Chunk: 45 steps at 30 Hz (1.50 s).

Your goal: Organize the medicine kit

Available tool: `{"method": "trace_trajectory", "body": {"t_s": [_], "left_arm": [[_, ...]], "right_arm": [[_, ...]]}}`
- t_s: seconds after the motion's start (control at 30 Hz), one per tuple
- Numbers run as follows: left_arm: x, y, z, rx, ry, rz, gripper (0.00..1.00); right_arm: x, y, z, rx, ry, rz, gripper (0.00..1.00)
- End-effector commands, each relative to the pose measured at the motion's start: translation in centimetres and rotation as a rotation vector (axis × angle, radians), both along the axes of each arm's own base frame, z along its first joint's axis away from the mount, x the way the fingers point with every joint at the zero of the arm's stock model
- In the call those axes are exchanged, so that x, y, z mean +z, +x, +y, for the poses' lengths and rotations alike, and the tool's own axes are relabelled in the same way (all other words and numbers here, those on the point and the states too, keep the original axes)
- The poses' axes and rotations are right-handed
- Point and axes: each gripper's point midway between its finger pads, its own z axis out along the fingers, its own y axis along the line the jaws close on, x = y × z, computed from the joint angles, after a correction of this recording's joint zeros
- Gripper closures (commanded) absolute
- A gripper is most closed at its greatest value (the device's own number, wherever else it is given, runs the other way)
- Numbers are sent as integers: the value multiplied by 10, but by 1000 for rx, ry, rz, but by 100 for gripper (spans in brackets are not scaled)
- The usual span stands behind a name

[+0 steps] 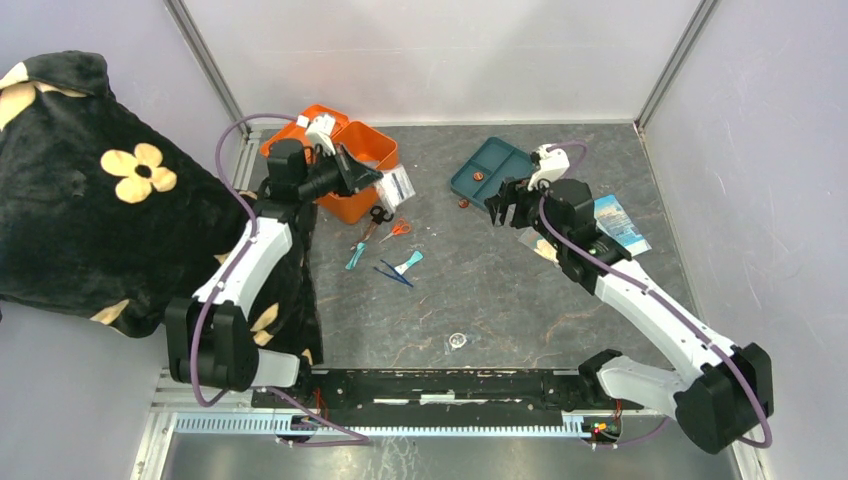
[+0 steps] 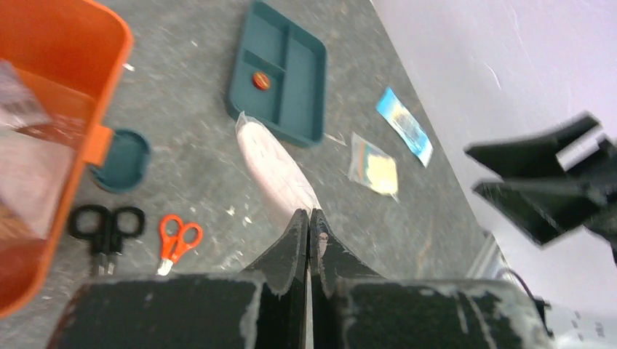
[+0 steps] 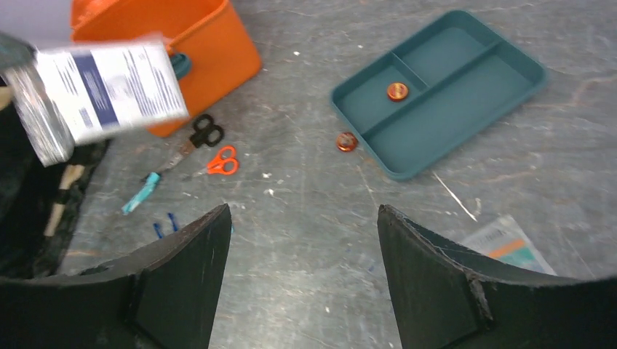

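The orange medicine kit point(image 1: 352, 150) stands open at the back left, its teal latch point(image 2: 120, 160) facing the table's middle. My left gripper point(image 1: 378, 180) hangs just in front of the kit, shut on a flat packet with a white printed label point(image 1: 398, 186). That packet point(image 3: 109, 83) shows face-on in the right wrist view and edge-on point(image 2: 273, 163) beyond the closed jaws in the left wrist view. My right gripper point(image 3: 302, 218) is open over bare table beside the teal tray point(image 1: 505, 160), with nothing between its fingers.
Black scissors point(image 1: 378, 218), orange scissors point(image 1: 398, 229), a teal tool point(image 1: 355, 255) and blue tweezers point(image 1: 393, 273) lie before the kit. One small orange disc point(image 3: 396, 91) sits in the tray, another point(image 3: 346, 141) beside it. Packets point(image 1: 620, 222) lie right; black flowered cloth point(image 1: 90, 190) left.
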Motion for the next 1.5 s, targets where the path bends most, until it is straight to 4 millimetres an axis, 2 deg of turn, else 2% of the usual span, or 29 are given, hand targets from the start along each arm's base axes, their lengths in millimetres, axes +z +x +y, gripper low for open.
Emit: {"method": "trace_trajectory", "body": {"t_s": [0.0,0.03,0.07,0.2,0.27,0.33,0.5,0.6,0.8,0.87,0.9,0.93,0.97,1.0,1.03,1.07,1.17,1.2,1.23,1.27,1.37,1.47], "left_arm": [[46,45,20,162,35,-95,98],[58,56,26,202,70,-127,98],[54,64,30,218,99,-114,98],[59,98,52,312,213,-141,98],[51,113,65,335,300,-128,98],[35,126,81,364,370,-86,98],[15,143,91,322,400,-50,98],[-2,151,86,274,411,-17,98],[-22,160,80,230,415,21,98],[-30,164,92,290,458,47,94],[-36,166,110,379,512,78,87],[-38,165,120,428,539,99,80],[-41,163,138,515,590,126,73],[-37,160,147,562,612,131,63],[-31,157,152,590,619,133,53],[-25,153,155,612,623,132,47],[3,137,151,621,576,92,33],[10,131,150,625,565,82,31],[9,126,149,629,560,89,29],[19,117,147,634,541,73,29],[25,92,132,607,482,44,28],[21,68,113,561,462,18,27]], "right_arm": [[-24,-10,-27,-65,-111,14,21],[-28,-13,-29,-60,-119,19,21],[-31,-16,-31,-59,-123,24,21],[-44,-28,-37,-52,-134,33,21],[-50,-33,-40,-49,-141,41,21],[-56,-38,-40,-41,-143,53,20],[-69,-44,-40,-24,-147,76,20],[-73,-45,-41,-24,-154,84,20],[-76,-45,-41,-26,-160,91,20],[-78,-45,-41,-26,-161,96,20],[-79,-44,-41,-25,-164,98,20],[-79,-44,-42,-32,-167,99,20],[-80,-43,-45,-47,-173,102,20],[-82,-42,-48,-67,-180,110,20],[-84,-41,-52,-94,-184,116,20],[-86,-40,-57,-124,-186,123,20],[-90,-37,-70,-212,-186,145,20],[-90,-36,-73,-235,-183,150,19],[-90,-35,-78,-270,-184,156,19],[-90,-34,-85,-312,-186,165,19],[-94,-30,-108,-428,-199,194,19],[-102,-25,-127,-480,-208,242,18]]}}
